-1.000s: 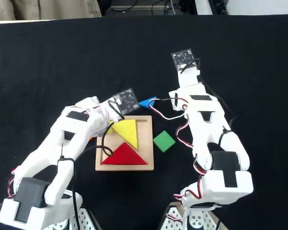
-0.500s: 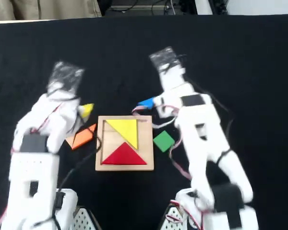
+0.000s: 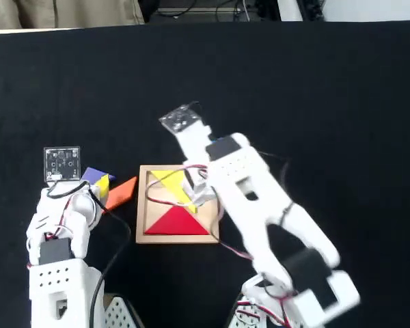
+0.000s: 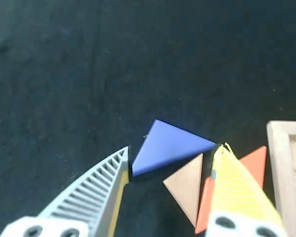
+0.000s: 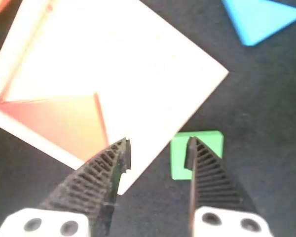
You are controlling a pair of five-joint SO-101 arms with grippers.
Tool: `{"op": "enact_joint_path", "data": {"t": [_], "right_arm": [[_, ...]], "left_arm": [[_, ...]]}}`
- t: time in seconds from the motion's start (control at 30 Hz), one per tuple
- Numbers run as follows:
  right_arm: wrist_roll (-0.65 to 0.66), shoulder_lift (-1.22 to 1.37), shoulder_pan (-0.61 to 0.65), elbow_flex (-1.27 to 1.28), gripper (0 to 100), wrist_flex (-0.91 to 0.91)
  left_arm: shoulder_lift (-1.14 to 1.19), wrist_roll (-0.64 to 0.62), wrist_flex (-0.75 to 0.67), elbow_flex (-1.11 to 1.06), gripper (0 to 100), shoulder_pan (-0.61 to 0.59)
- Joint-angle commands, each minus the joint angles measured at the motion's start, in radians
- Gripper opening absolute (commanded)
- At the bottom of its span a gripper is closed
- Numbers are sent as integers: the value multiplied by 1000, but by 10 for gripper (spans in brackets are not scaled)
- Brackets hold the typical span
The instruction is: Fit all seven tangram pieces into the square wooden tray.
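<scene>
Overhead camera, two close wrist cameras, tray (image 3: 171, 238) shared

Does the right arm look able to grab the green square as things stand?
Probably yes: the right gripper hangs open above the green square, and nothing lies on it. The tray edge close beside it might crowd one finger.

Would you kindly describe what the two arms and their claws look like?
Both are white shells with black motor blocks and loose red, black and white cables: the left arm and the right arm alike. The left claw has one grey ribbed finger and one yellow finger; the right claw has two black ribbed fingers on white bases.
</scene>
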State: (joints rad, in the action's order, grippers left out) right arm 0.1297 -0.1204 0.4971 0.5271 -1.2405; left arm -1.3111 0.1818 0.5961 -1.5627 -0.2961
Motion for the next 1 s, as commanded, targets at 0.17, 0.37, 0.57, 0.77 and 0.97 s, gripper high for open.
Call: {"op": "enact_joint_path", "data": {"t": [0.17, 0.37, 0.57, 0.77, 0.97], "right_arm": [[-17, 318, 109, -234, 204, -8], [-11, 449, 26, -300, 204, -6], [-11, 461, 25, -268, 129, 52], [-11, 466, 20, -265, 14, 49], [-18, 453, 25, -285, 11, 44]], "left_arm": [[-14, -3, -25, -12, 267, -10], [-14, 0, -29, -21, 267, -4], [-14, 0, -31, -21, 267, -4], [-14, 0, -31, -21, 267, -4], [-14, 0, -31, -21, 267, -2]]}}
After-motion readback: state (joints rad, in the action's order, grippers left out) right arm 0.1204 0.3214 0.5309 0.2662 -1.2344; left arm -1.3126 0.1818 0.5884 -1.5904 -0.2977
